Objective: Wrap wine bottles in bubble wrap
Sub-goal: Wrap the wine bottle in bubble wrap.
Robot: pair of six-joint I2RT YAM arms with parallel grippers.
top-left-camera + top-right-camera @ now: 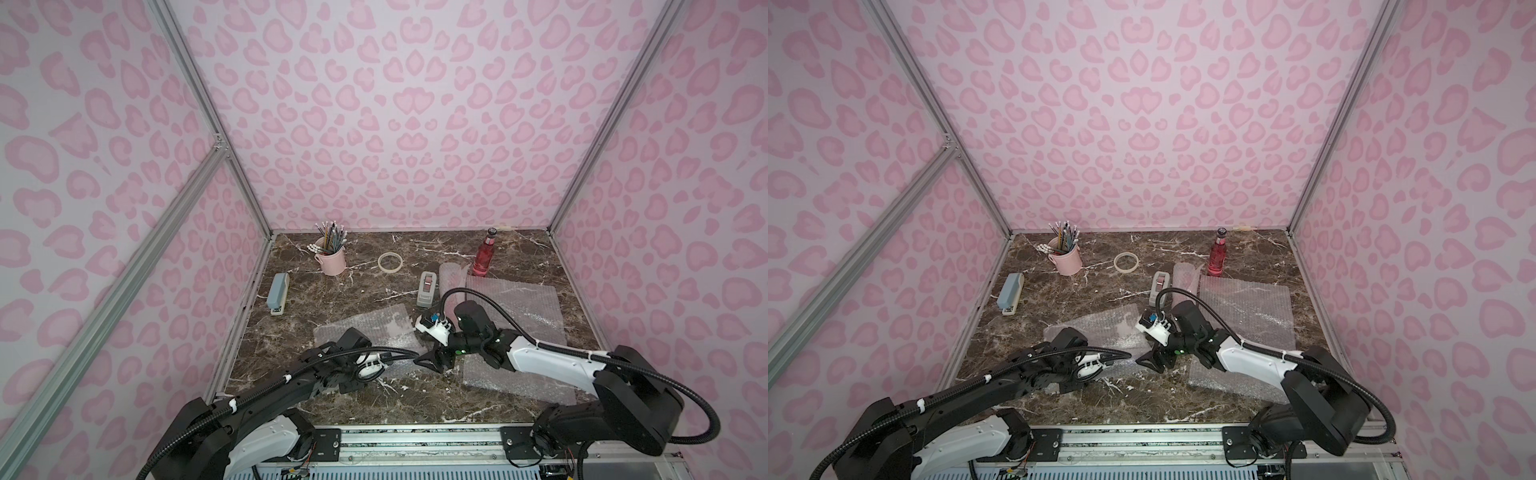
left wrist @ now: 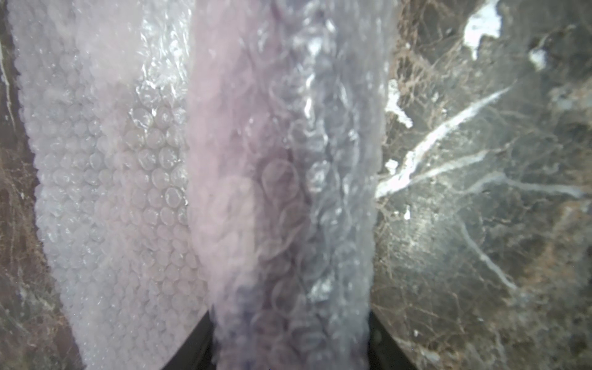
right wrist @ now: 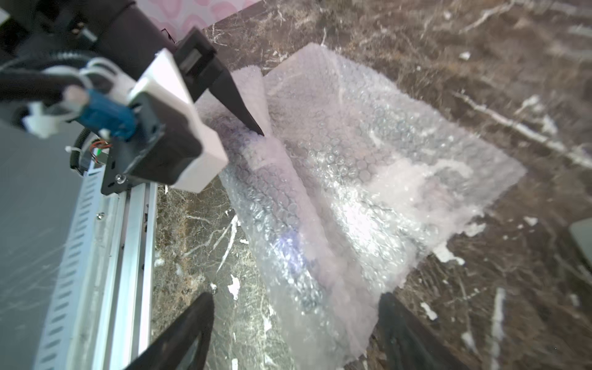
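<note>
**A:** What does a top view show?
**B:** A pink bottle (image 1: 482,257) stands at the back of the table (image 1: 332,407).
**A:** And the left wrist?
**B:** The left gripper (image 2: 291,339) is clamped on the bubble wrap roll (image 2: 282,192). A dark bottle (image 2: 253,320) shows dimly inside.
**A:** The right wrist?
**B:** The right gripper (image 3: 296,298) gapes wide astride the roll's end. The wrap looks soft and slippery over fragile glass, so I'd grip mid-body, gently.

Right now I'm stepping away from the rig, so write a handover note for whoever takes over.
Left gripper: shut on the bubble-wrap roll, purple tint inside.
Right gripper: open, straddling the roll's end.
Rest of that sheet lies flat, unrolled.
Far right: pink-red bottle stands bare beside a rolled tube; spare sheets lie flat nearby.
To do: finish this roll, wrap the bare bottle.
</note>
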